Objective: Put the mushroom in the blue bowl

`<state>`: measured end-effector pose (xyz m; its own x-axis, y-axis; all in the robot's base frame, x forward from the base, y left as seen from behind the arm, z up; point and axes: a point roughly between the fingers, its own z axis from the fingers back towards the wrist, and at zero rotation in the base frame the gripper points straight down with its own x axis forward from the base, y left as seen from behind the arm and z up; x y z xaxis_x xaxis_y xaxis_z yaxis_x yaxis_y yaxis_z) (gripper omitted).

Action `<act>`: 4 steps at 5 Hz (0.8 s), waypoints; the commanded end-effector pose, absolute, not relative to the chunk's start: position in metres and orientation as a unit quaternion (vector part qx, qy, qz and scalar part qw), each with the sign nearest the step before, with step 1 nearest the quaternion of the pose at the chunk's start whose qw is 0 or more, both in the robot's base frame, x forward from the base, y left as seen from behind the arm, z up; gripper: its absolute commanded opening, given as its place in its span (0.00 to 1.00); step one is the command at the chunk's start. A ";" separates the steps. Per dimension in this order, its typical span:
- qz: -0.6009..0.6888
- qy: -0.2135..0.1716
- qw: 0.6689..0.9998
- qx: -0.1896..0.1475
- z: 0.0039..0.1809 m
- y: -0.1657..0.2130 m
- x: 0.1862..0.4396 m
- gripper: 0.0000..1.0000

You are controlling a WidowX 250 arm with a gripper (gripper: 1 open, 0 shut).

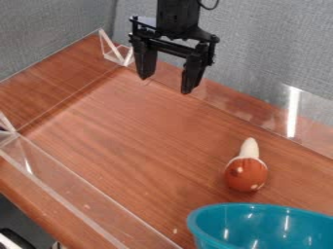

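The mushroom (246, 169) lies on its side on the wooden table, its red-orange cap toward the front and its cream stem pointing back. The blue bowl (260, 229) sits at the front right corner, partly cut off by the frame edge, just in front of the mushroom. My gripper (169, 74) hangs at the back of the table, well above and to the left of the mushroom. Its two black fingers stand apart with nothing between them.
Clear acrylic walls (65, 73) run along the left, back and front edges of the wooden table (117, 126). A grey wall stands behind.
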<state>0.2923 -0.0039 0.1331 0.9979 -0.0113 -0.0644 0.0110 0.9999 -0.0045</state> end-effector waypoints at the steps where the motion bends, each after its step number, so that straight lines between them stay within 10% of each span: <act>1: -0.002 0.034 0.999 -0.006 0.130 -0.001 0.295 1.00; 4: 0.000 0.022 1.000 -0.019 0.143 0.005 0.304 1.00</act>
<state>0.2980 0.0018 0.1214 0.9924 -0.0093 -0.1226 0.0046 0.9992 -0.0386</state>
